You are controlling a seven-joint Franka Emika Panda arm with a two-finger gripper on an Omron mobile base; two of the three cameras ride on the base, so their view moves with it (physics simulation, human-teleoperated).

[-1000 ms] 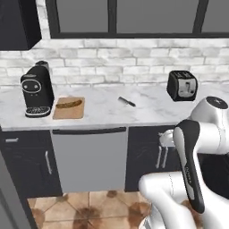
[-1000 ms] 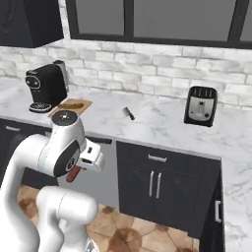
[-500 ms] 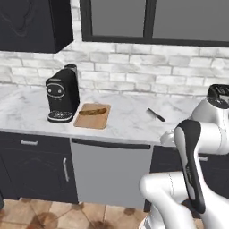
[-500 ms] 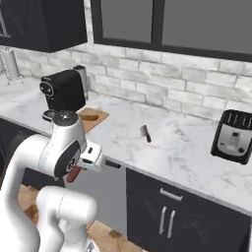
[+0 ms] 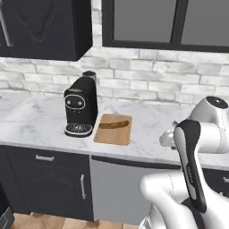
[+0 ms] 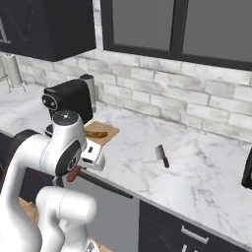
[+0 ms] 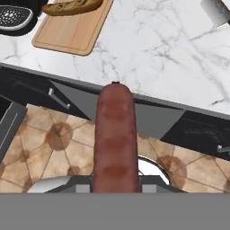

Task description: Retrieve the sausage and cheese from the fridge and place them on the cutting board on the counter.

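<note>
My gripper (image 7: 116, 182) is shut on the sausage (image 7: 116, 139), a reddish-brown cylinder that points out over the counter's front edge. In the right base view the sausage (image 6: 74, 173) hangs under the hand, in front of the grey dishwasher front. The light wooden cutting board (image 5: 113, 132) (image 7: 67, 33) lies on the white marble counter (image 5: 36, 120), beside the coffee machine. A brown, elongated bread-like piece (image 5: 113, 124) (image 7: 72, 6) rests on its far half. The board is ahead and to the left of the gripper. The cheese and the fridge are out of view.
A black coffee machine (image 5: 80, 107) (image 6: 69, 101) stands just left of the board. A small cleaver (image 6: 161, 155) (image 7: 215, 11) lies on the counter to the right. A grey dishwasher front (image 5: 116, 188) sits below the board. A paper-towel holder (image 6: 14, 71) stands far left.
The base has driven, so the whole scene has shifted: the coffee machine and board now sit nearer and more central, and the toaster has almost left view. The sausage stays gripped.
</note>
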